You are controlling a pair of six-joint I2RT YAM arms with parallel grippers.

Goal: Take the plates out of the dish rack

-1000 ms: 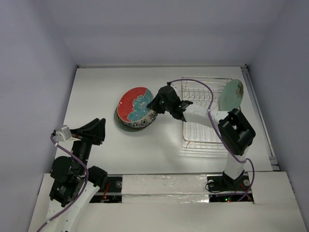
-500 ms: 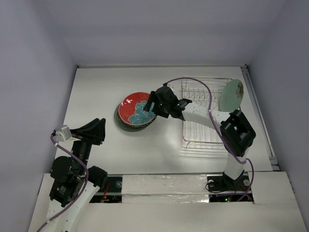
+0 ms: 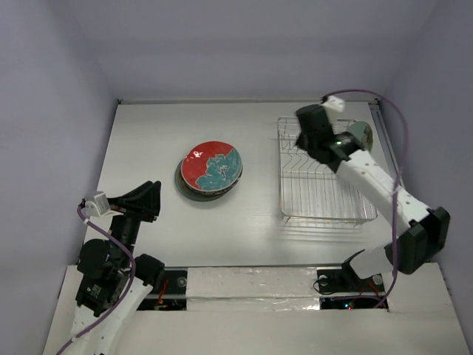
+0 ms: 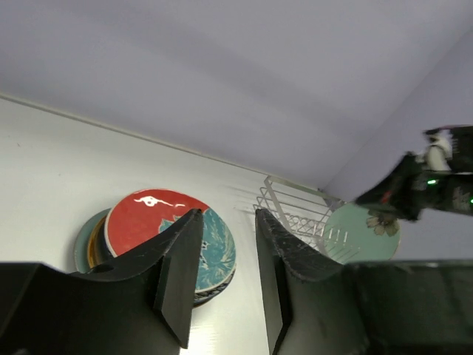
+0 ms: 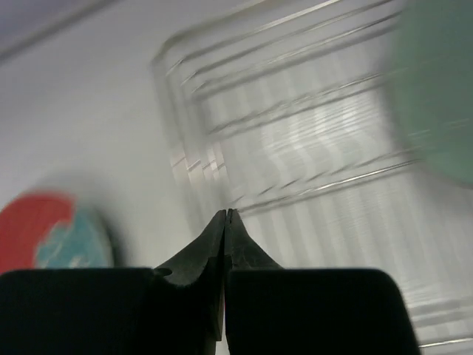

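Right gripper clenched empty over dish rack — mint plate upright in its far-right corner; left gripper parted, empty.

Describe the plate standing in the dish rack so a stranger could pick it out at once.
On the white table, find the silver wire dish rack on the right side. A mint green plate stands on edge at its far right corner. Unlike the stack of plates lying flat left of the rack, topped by a red plate, it alone is upright.
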